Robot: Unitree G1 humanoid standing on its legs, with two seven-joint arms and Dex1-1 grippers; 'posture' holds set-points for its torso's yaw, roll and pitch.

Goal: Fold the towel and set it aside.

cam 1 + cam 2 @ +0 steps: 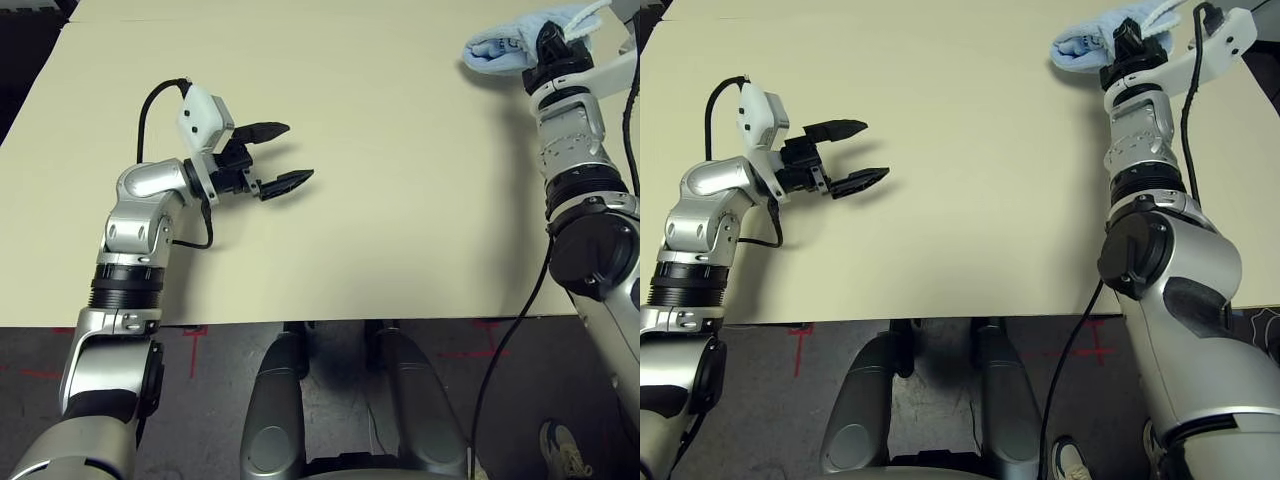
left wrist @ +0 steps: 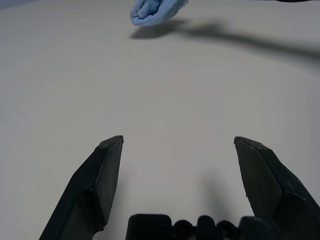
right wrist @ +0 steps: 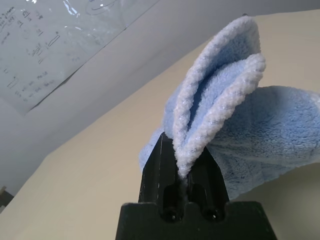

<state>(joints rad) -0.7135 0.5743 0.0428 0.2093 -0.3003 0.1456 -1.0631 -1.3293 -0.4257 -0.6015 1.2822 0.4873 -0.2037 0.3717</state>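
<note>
Blue and soft, the towel is bunched up in my right end effector, which pinches its folded edges at the far right of the table, ready to set aside. My left end effector waits spread wide, empty.

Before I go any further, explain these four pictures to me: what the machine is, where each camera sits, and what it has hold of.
This is a humanoid robot with two silver arms, standing at a cream table. The two wide pictures come from cameras in its head, looking down over its arms. The other two come from cameras on its wrists, looking along each hand's two black fingers. The left hand is open, holds nothing and sits over bare tabletop. The right hand is shut on the towel, a small light-blue one, bunched into folds and pinched between the fingers at the table's far right. The left wrist picture also shows that towel across the table.
</note>
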